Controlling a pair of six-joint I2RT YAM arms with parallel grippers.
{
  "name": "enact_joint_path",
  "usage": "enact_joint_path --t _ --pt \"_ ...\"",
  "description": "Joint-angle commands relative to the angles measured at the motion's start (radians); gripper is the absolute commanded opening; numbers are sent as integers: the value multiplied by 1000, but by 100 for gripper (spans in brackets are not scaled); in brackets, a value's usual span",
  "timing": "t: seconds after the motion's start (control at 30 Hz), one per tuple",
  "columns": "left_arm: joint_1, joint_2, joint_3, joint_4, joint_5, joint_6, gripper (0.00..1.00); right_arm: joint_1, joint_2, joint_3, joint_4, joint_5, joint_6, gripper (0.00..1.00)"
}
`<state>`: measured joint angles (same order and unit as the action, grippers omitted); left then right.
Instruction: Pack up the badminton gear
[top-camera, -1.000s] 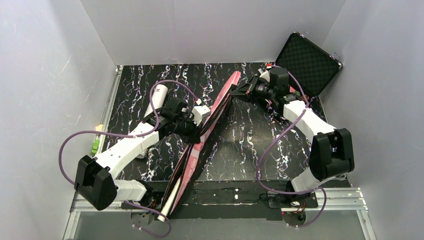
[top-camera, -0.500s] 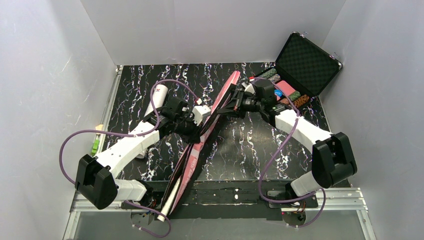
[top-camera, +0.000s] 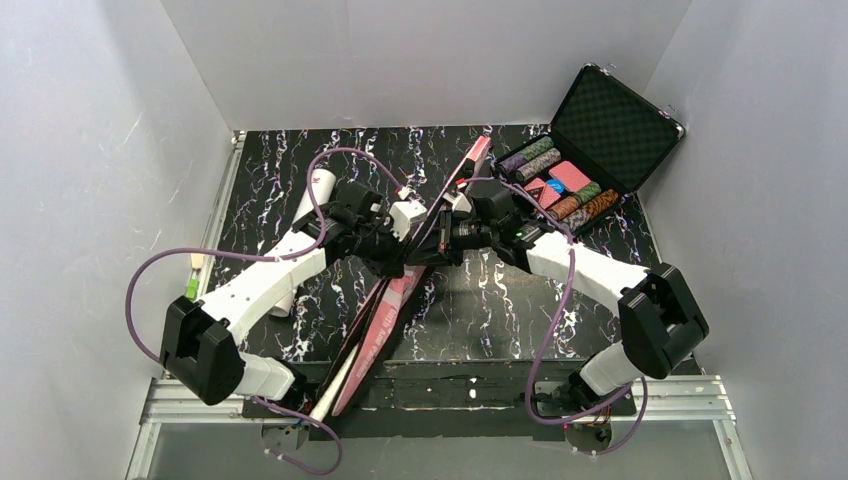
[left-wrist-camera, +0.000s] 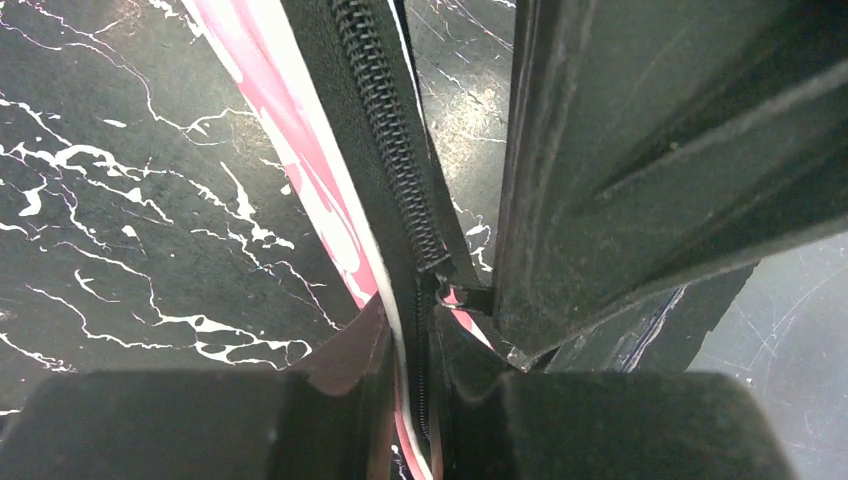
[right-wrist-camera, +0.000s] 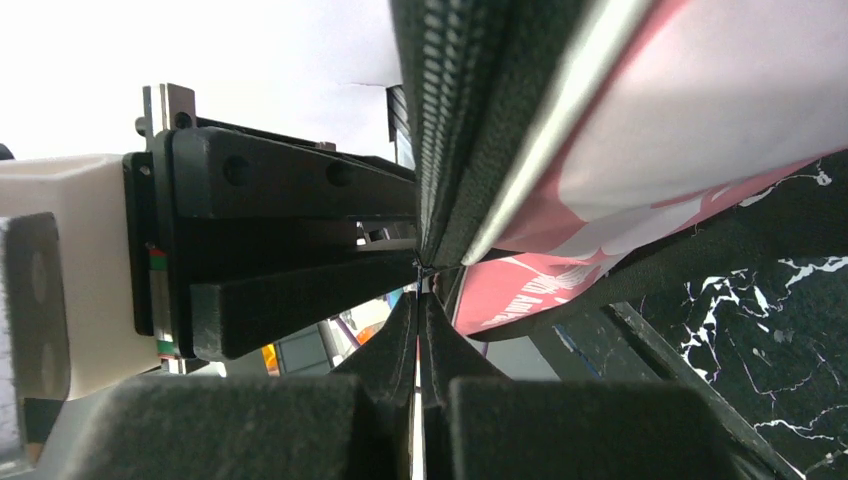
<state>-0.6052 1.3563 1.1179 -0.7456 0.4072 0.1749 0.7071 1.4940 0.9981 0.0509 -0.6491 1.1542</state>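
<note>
Right claw (top-camera: 443, 240), shut on zipper pull (left-wrist-camera: 457, 296), now reaches left claw (top-camera: 406, 262) pinching racket bag (top-camera: 393, 312); we zip, next probably left regrips lower.

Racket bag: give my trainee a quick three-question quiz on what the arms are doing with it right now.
1. True or false: the left gripper pinches the racket bag at its zipper.
2. The right gripper has its jaws: A) wide open, B) shut, C) out of every view.
3. What pokes out of the bag's near end?
Key: 1 true; 2 B; 3 a white racket handle.
</note>
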Motion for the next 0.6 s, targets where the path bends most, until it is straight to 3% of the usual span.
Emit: enact_joint_path --t 0.0,0.07,0.17,0.3,0.4,0.57 --pt "2 8 82 74 15 -11 10 31 -2 -5 21 -79 15 1" --pt "3 19 99 56 25 -16 37 25 -4 7 -2 -73 -1 1" --pt "12 13 112 23 47 -11 53 18 -2 11 -34 -63 -21 1" --pt "56 -25 143 -38 100 39 62 9 4 -4 -25 -69 -23 1" --pt "156 -43 196 -75 220 47 68 9 2 -3 -29 -65 -31 1" --pt "222 6 313 -78 349 29 71 9 0 18 -49 -57 -48 1"
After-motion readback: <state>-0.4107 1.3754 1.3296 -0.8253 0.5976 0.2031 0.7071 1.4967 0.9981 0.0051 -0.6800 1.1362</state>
